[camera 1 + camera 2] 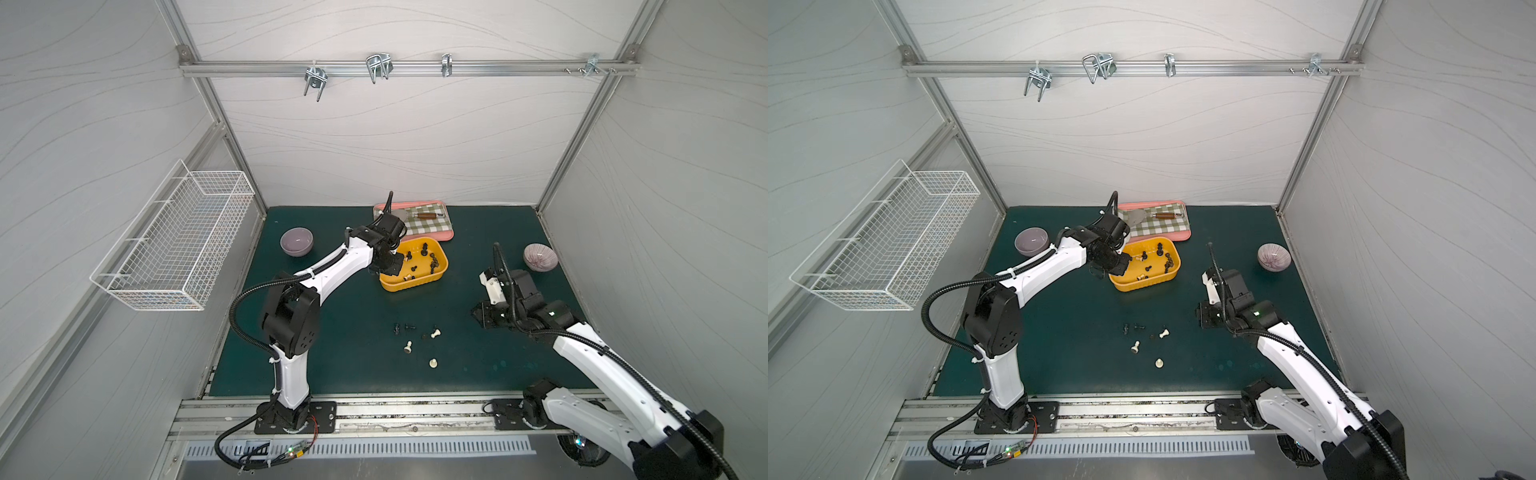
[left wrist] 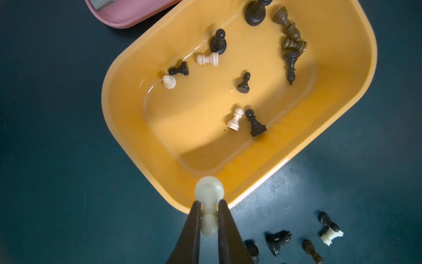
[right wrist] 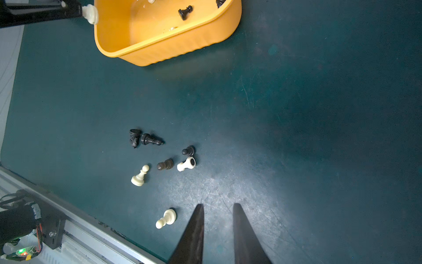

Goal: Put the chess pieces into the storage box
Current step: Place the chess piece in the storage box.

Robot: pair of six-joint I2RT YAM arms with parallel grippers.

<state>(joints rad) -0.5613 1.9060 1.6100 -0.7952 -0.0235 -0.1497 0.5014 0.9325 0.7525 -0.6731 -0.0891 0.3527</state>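
Left gripper (image 2: 209, 203) is pinching a cream-white turned pawn (image 2: 209, 194) directly over the corner rim of the shallow yellow-orange plastic storage box (image 2: 123, 137); releasing here is risking a bounce outside. Right gripper (image 3: 218, 205) is hovering narrowly spread, empty, beside loose black and cream chess pieces (image 3: 165, 164).

Bare mat (image 1: 461, 307) beside storage box (image 1: 409, 286)

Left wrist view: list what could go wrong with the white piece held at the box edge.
1. The left gripper holds the white piece at the storage box rim, not clearly over its floor. Released here, it may hit the rim and bounce onto the mat.
2. The grip is only on the piece's narrow waist, so it could pivot or slip out early.
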